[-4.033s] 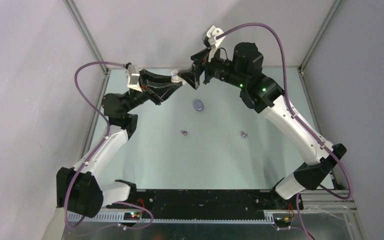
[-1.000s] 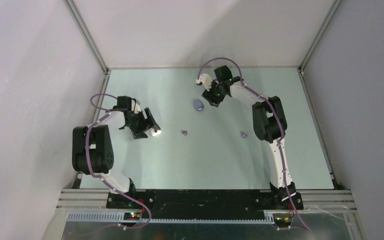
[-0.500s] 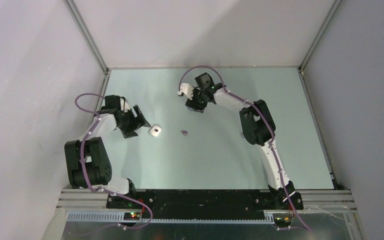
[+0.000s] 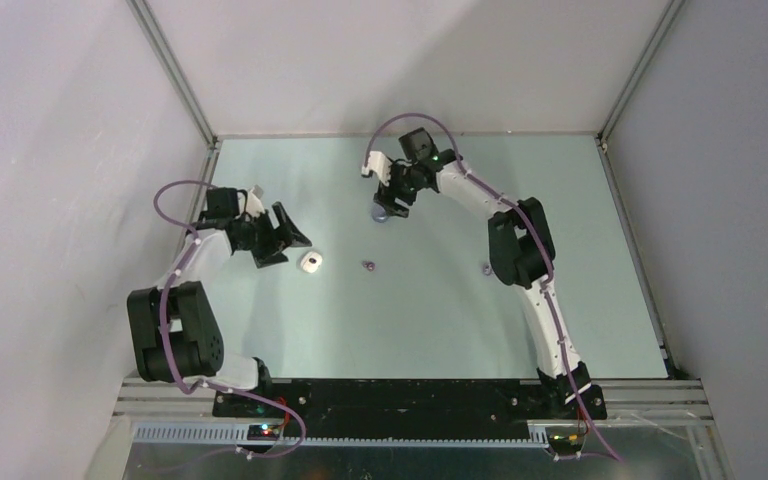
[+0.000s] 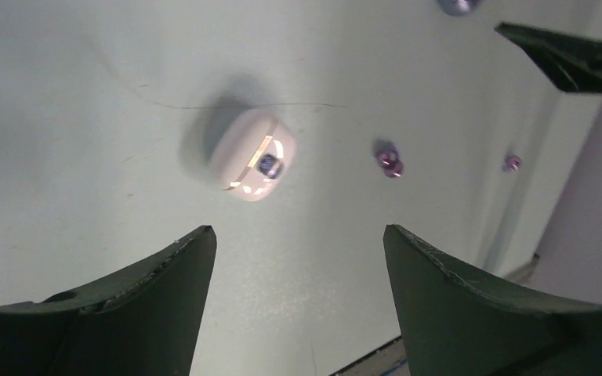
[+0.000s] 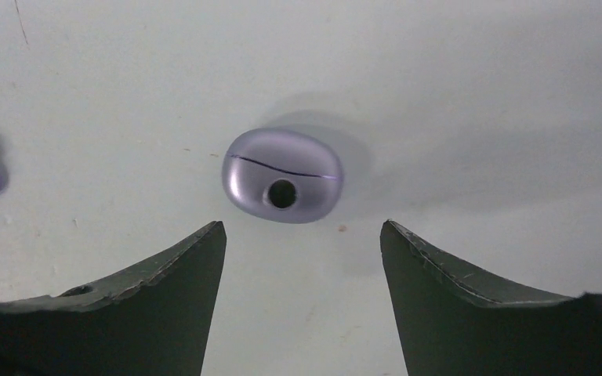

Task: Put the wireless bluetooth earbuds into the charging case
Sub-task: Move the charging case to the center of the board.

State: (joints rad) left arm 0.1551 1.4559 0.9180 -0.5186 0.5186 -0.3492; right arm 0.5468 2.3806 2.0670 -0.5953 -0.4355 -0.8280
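Moved, left gripper [image 4: 293, 238]: drawn back toward the left edge of the table [image 4: 440, 330], jaws wide apart and empty. A second ago it was at the small white rounded plastic charging case [image 4: 310, 261], which now lies alone just beside the fingertips, left of centre, and appears closed.

Moved, right gripper [image 6: 302, 227]: swung from beside the small lilac oval plastic charging case [image 6: 282, 176] to directly over it. Its jaws are spread to either side and do not touch the case. The seam is shut.

Loose items: two tiny purple plastic earbuds, one [image 4: 367, 265] near centre, the other [image 4: 486, 268] further right beside the right arm. No white earbuds are visible.

Assessment: the white case looks finished with. The purple pair is not yet housed, and the lilac case probably needs opening first.
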